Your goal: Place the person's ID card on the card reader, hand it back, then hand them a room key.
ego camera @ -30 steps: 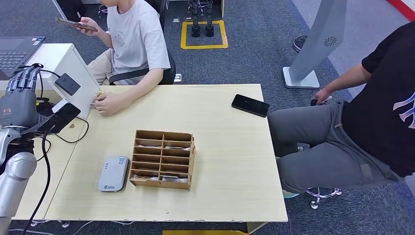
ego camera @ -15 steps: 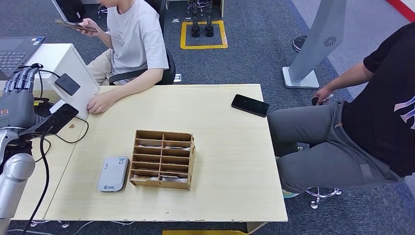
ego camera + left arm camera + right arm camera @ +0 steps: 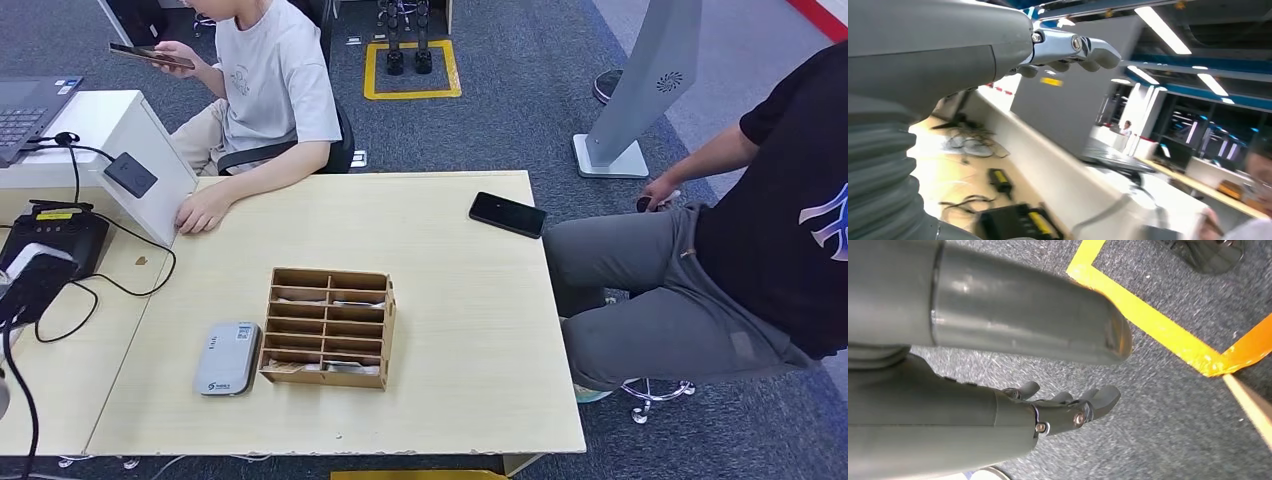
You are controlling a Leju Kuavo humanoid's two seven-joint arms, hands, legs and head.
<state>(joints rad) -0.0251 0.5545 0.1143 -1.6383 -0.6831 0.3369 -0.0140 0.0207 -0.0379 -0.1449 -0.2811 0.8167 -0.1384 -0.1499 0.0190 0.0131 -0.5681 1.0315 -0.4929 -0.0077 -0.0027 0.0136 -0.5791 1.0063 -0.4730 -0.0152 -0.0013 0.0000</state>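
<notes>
- We see no ID card for certain: the seated person's hand [image 3: 203,210] rests at the table's [image 3: 450,300] far left corner, against the white stand [image 3: 140,150], and whether a card lies under it we cannot tell.
- The card reader [image 3: 228,357] sits bare near the table's front edge, just beside the wooden organizer [image 3: 328,327]; nothing lies on it.
- The organizer's slots hold flat pale items, likely the room keys, though they are too small to tell.
- Our left hand [image 3: 1068,50] is raised, fingers held open and grasping nothing.
- Our right hand [image 3: 1063,410] hangs over the grey floor, fingers slightly bent and apart, holding nothing.
- We judge the task barely begun: taking the card, reading it, returning it and handing over a key all remain.
- A black phone [image 3: 507,214] lies at the table's far right.
</notes>
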